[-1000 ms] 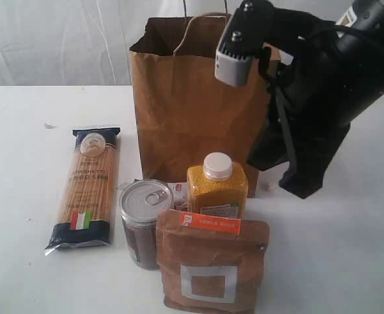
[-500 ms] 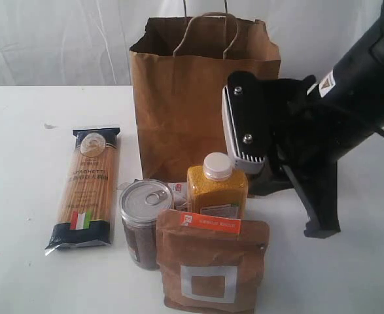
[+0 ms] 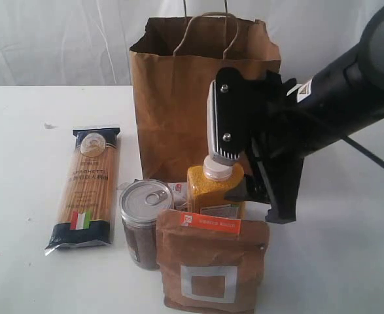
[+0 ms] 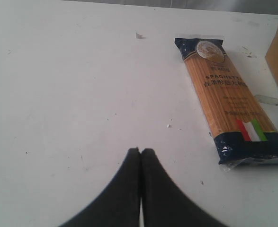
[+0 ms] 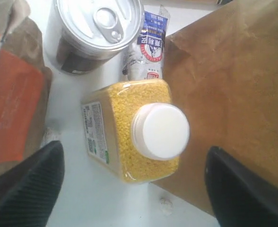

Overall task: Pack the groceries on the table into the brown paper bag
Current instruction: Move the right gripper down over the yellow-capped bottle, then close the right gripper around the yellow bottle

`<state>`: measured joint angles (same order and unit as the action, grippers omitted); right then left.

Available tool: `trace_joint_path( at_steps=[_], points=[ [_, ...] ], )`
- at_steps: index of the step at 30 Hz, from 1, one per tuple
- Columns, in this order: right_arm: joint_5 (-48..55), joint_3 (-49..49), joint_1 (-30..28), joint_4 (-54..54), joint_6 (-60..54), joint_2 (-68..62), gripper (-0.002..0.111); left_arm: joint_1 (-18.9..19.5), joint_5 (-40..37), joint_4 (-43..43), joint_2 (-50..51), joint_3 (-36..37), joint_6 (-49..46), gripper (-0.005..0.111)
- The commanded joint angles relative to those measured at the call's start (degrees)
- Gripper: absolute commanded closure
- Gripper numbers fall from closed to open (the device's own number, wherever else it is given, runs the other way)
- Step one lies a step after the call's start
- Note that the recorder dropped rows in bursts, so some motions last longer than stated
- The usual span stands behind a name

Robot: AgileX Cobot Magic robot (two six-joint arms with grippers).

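Between the right pincer's point(image 5: 134, 189) wide-spread jaws now sits the white-capped yellow bottle point(image 5: 143, 137), cap up, with neither finger touching it that I can see. 1 second ago that arm was up by the rim of the brown paper bag point(image 3: 178, 98). It has swung down and across, so the bottle looks to be the next grocery bagged. Just beyond the jaws stands the pull-tab tin point(image 5: 98, 28), and the brown pouch with orange label point(image 5: 11, 94) crowds 1 finger. The left pincer point(image 4: 139, 153) is pressed shut on nothing above the table point(image 4: 58, 94), the spaghetti packet point(image 4: 226, 94) well off to its side.
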<state>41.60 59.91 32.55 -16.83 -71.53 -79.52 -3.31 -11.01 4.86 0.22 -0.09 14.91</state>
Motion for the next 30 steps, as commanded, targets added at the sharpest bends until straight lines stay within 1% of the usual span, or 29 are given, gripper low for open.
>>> trace_joint_path(
  at_steps=[1, 12, 27, 30],
  points=[
    [-2.1, -0.3, 0.1, -0.7, -0.7, -1.8, 0.032, -0.3, 0.3, 0.1, -0.2, 0.1, 0.0, 0.107],
    [-6.6, -0.3, 0.1, -0.7, -0.7, -6.9, 0.032, -0.3, 0.3, 0.1, -0.2, 0.1, 0.0, 0.107],
    [-6.3, -0.6, 0.1, -1.5, -0.2, -10.9, 0.033, -0.3, 0.3, 0.1, -0.2, 0.1, 0.0, 0.107],
    [-6.3, -0.6, 0.1, -1.5, -0.2, -10.9, 0.037, -0.3, 0.3, 0.1, -0.2, 0.1, 0.0, 0.107]
  ],
)
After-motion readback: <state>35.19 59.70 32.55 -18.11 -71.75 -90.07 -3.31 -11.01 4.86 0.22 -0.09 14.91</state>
